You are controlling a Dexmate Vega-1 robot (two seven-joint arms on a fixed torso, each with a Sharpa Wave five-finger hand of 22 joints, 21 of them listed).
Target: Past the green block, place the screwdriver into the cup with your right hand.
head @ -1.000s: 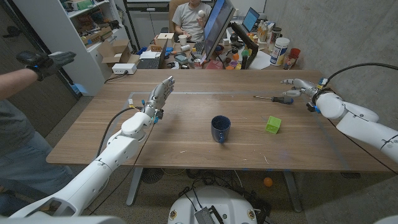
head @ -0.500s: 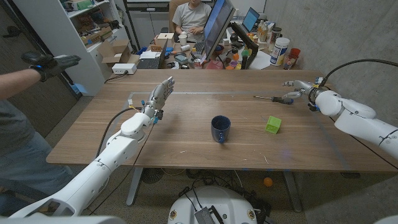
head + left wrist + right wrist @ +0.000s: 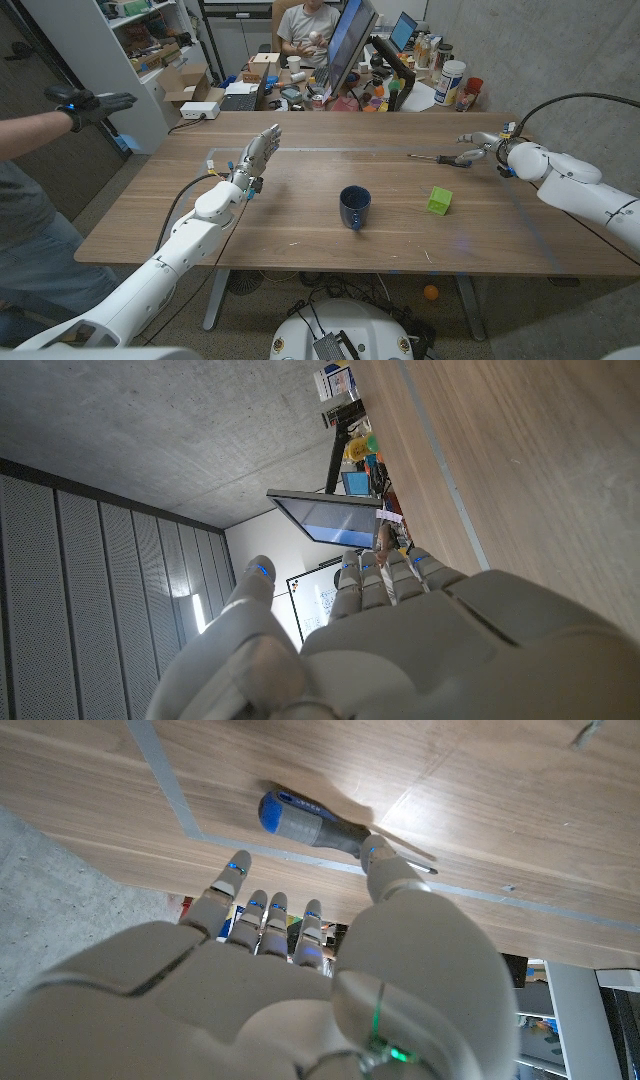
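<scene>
Blue-and-grey-handled screwdriver (image 3: 446, 158) is seen lying on the wooden surface (image 3: 300, 215) near its far right corner, the right hand (image 3: 484, 141) spread just beside it, grasping nothing. Left hand (image 3: 256, 155) is held released, fingers apart.

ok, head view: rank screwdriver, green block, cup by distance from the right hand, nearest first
1. screwdriver: right beside the right hand, at its fingers, far right of the table.
2. green block: nearer the robot than the hand, right side of the table.
3. cup: farthest, mid-table, left of the block.
</scene>
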